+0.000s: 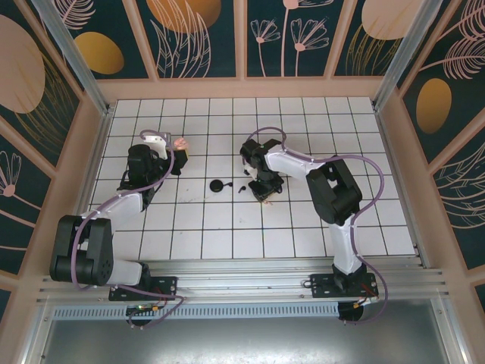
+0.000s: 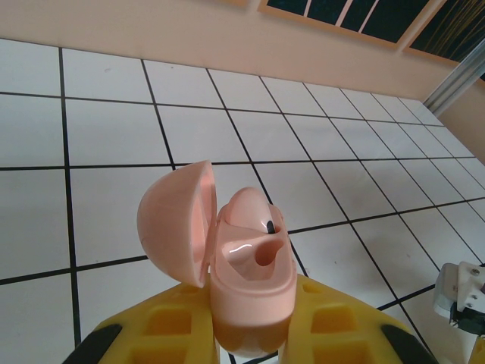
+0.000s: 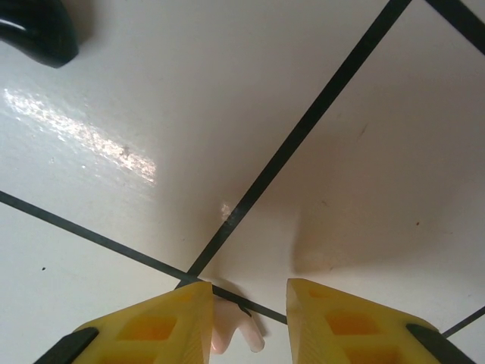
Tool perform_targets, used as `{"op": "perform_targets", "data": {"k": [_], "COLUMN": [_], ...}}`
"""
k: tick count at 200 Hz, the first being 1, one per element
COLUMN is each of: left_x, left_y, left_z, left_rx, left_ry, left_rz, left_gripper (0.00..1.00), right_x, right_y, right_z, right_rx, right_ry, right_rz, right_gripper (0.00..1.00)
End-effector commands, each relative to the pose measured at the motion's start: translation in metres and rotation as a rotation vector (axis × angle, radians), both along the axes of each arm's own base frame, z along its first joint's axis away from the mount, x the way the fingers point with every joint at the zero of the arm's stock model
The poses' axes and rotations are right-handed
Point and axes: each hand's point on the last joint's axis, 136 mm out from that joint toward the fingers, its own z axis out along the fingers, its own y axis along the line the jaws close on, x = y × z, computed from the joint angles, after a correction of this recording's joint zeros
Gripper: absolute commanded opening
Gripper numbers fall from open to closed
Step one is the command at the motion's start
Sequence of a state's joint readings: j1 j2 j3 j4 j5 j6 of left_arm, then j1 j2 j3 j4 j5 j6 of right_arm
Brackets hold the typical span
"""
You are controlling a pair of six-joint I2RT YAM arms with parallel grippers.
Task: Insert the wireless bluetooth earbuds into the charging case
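Observation:
My left gripper (image 2: 250,330) is shut on the lower body of the pink charging case (image 2: 250,265), held upright above the tiles with its lid (image 2: 176,224) swung open to the left. The near socket is hollow; a rounded pink shape fills the far one. From above, the case (image 1: 180,142) sits at the left gripper (image 1: 173,152), left of centre. My right gripper (image 3: 250,303) is down at the table with its jaws apart. A pink earbud (image 3: 231,334) lies on the tile between them, against the left finger and clear of the right one. From above, the right gripper (image 1: 265,189) is at mid-table.
A round black object (image 1: 218,185) and a small black piece (image 1: 241,189) lie on the tiles between the two grippers. A black object (image 3: 34,30) shows at the top left of the right wrist view. Wooden walls (image 1: 242,89) enclose the tiled table.

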State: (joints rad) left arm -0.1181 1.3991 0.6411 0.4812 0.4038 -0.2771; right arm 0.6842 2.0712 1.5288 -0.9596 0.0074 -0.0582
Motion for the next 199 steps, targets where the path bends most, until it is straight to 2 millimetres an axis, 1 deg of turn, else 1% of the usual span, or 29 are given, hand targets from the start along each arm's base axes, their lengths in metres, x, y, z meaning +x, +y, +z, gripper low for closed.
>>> {"op": "perform_targets", "data": {"k": [1,22,39,47,64,122,199], "left_x": [0.001,0.001,0.000,0.000,0.000,0.002,0.001], "left_y": [-0.002,-0.001,-0.001,-0.001,-0.001,-0.002,-0.001], "left_z": [0.007,0.008,0.008,0.008,0.009,0.009,0.009], "left_rx": [0.015,0.016,0.018,0.020,0.024,0.019,0.024], "left_ry": [-0.025,-0.026,-0.027,-0.028,-0.029,-0.028,-0.027], "left_rz": [-0.009,-0.009,-0.009,-0.008,-0.007,-0.012,-0.009], "left_gripper": [0.05,0.05,0.05,0.05,0.05,0.05,0.05], "right_x": [-0.005,-0.004,-0.007,-0.012,-0.015,-0.019,-0.023], "right_y": [-0.001,0.001,0.000,0.003,0.003,-0.004,0.001], "right_z": [0.018,0.031,0.039,0.041,0.042,0.023,0.004], "right_rx": [-0.003,0.024,0.043,0.071,0.087,0.030,0.025], "right_ry": [-0.014,-0.051,-0.079,-0.072,-0.080,-0.034,0.036], "right_rz": [0.051,0.111,0.192,0.221,0.263,0.275,0.265], "right_gripper": [0.33,0.33,0.34,0.34,0.34,0.34,0.34]}}
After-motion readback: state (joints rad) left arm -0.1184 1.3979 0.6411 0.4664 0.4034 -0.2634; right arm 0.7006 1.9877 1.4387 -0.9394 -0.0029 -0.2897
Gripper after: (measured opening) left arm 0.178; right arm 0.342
